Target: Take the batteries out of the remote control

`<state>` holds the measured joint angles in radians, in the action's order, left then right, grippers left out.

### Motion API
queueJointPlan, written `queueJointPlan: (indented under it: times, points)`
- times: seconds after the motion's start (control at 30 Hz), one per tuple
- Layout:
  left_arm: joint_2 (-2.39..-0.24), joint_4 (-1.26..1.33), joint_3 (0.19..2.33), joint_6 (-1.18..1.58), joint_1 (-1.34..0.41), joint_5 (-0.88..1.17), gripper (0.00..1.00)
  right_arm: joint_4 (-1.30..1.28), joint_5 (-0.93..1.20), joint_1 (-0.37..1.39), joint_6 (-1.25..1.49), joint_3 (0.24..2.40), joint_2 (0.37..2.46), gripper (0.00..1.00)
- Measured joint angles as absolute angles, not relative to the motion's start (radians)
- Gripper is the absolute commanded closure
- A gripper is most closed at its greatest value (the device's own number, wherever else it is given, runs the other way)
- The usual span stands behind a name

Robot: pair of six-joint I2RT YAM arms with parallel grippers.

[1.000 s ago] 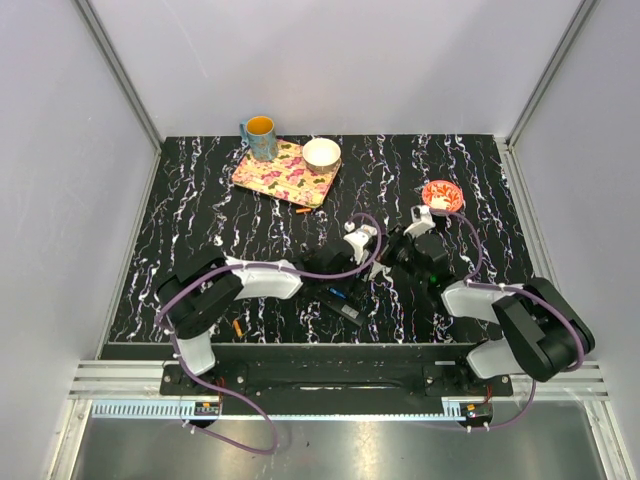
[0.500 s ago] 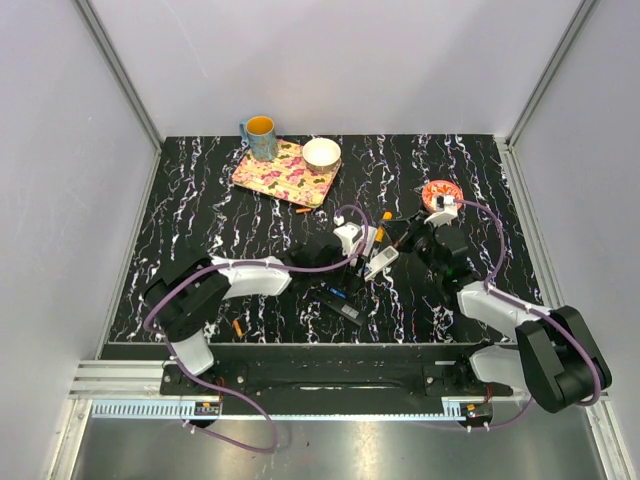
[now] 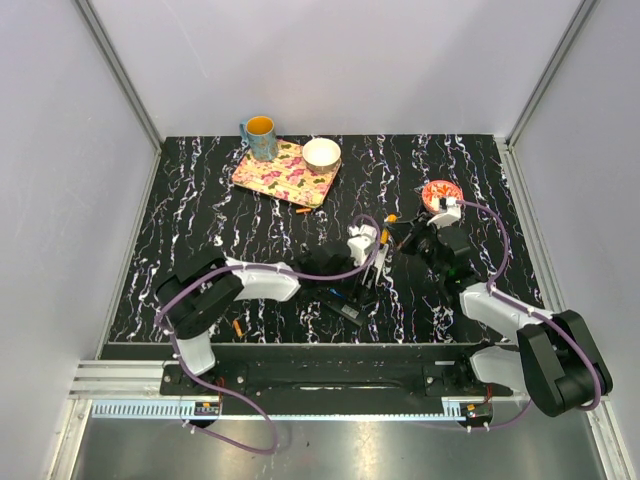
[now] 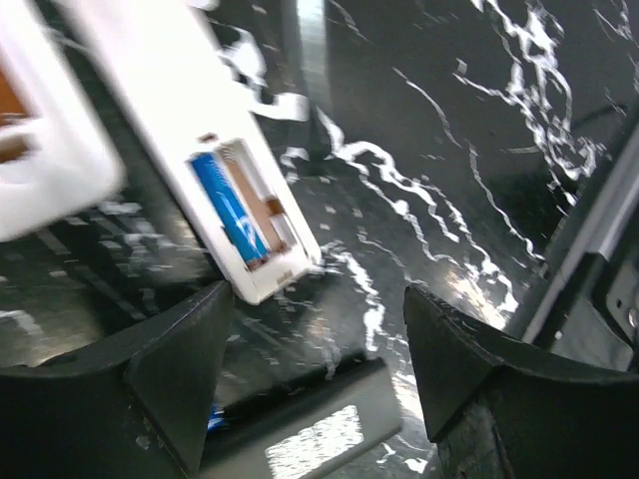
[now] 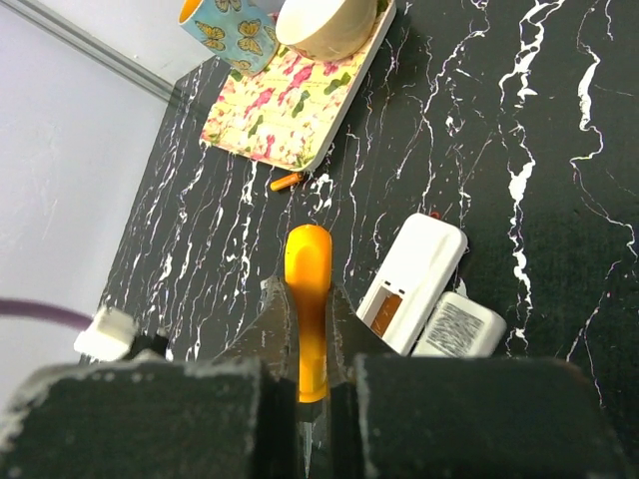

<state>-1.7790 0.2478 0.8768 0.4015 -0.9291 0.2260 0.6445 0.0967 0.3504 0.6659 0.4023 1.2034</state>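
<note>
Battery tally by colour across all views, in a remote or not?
Orange batteries: 2, one beside the tray, one loose front-left.
Blue batteries: 2, one in the white remote, one at the black remote.
Total: 4

No writing I can make out anywhere. The pale label on the black bar [image 4: 305, 442], bottom centre of the left wrist view, is too blurred to read.
</note>
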Motion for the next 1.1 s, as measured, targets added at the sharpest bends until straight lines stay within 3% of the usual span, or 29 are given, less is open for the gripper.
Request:
queueJointPlan:
  times: [0.37, 0.73, 1.1]
  points:
    - [-1.833, 0.280, 0.913, 0.420, -0.987, 0.266, 0.30, 0.633, 0.099, 0.347, 0.653, 0.396, 1.196, 1.00]
    - [-1.753, 0.314, 0.846, 0.514, -0.836, 0.339, 0.54, 0.616, 0.099, 0.345, 0.633, 0.351, 1.151, 1.00]
    - [-1.887, 0.332, 0.934, 0.615, -0.811, 0.460, 0.66, 0.631, 0.092, 0.345, 0.678, 0.259, 1.140, 1.00]
